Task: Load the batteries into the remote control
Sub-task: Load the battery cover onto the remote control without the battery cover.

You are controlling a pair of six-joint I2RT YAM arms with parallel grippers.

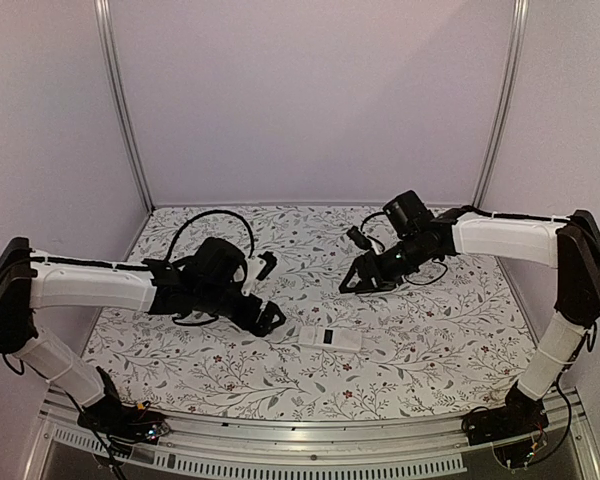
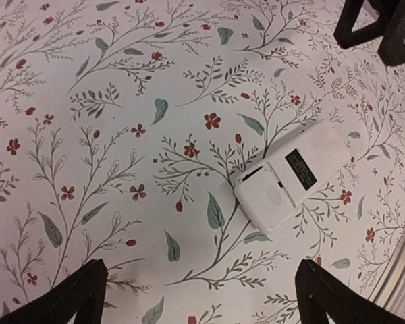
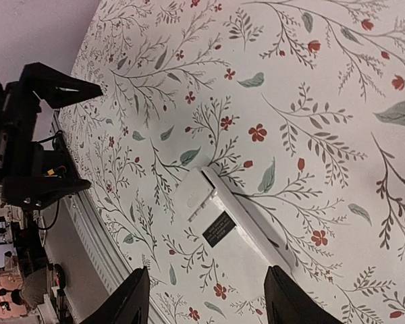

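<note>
The remote control point(image 1: 330, 340) lies flat on the flowered tablecloth with its white back up, showing a dark label point(image 2: 300, 169) and a battery cover point(image 2: 273, 199) at one end. No batteries show in any view. My left gripper point(image 1: 270, 290) hovers just left of the remote, open wide and holding nothing. In the left wrist view its fingertips point(image 2: 74, 297) stand far apart, and the remote lies beyond them to the right. My right gripper point(image 1: 352, 262) hangs above and behind the remote point(image 3: 229, 223), also open and holding nothing.
The flowered cloth point(image 1: 430, 330) covers the table between white walls. A metal rail point(image 1: 310, 440) runs along the near edge. The left gripper's black fingers point(image 3: 50, 88) show at the left of the right wrist view, and the right gripper's point(image 2: 378, 27) at the top right of the left wrist view.
</note>
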